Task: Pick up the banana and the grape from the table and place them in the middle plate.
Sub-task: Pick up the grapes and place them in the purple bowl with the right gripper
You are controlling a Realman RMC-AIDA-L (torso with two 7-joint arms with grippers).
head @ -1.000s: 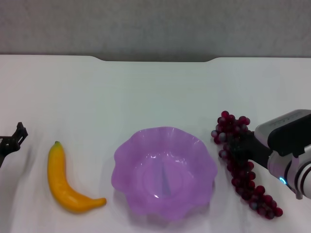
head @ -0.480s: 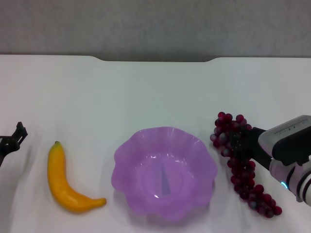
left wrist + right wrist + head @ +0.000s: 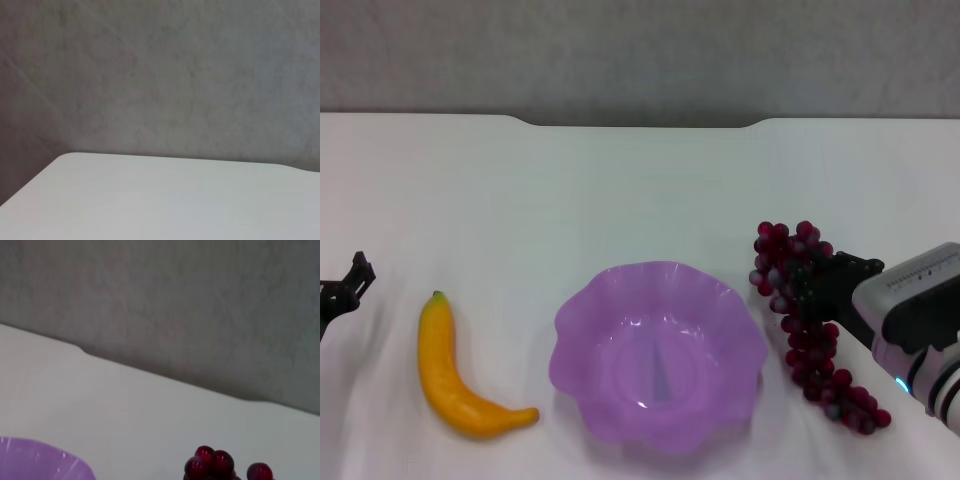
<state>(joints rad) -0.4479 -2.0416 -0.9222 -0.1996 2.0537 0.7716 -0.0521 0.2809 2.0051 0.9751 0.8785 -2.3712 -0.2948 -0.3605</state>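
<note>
The banana (image 3: 450, 385) lies on the white table (image 3: 620, 190), left of the middle plate (image 3: 580, 310), a light purple bowl with a wavy rim. Right of the plate, my right gripper (image 3: 817, 285) is shut on the upper part of the grape (image 3: 810, 350). The top of the bunch is raised and its tail trails down toward the table's near right. The right wrist view shows the top grapes (image 3: 210, 465) and a bit of the plate's rim (image 3: 40, 460). My left gripper (image 3: 345, 285) is parked at the far left edge, apart from the banana.
A grey wall rises behind the table's notched far edge (image 3: 640, 122). The left wrist view shows only a table corner (image 3: 150, 200) and the wall.
My right gripper has risen slightly with the grape bunch, whose top has risen and whose tail has shifted. The left arm, banana and plate have not moved.
</note>
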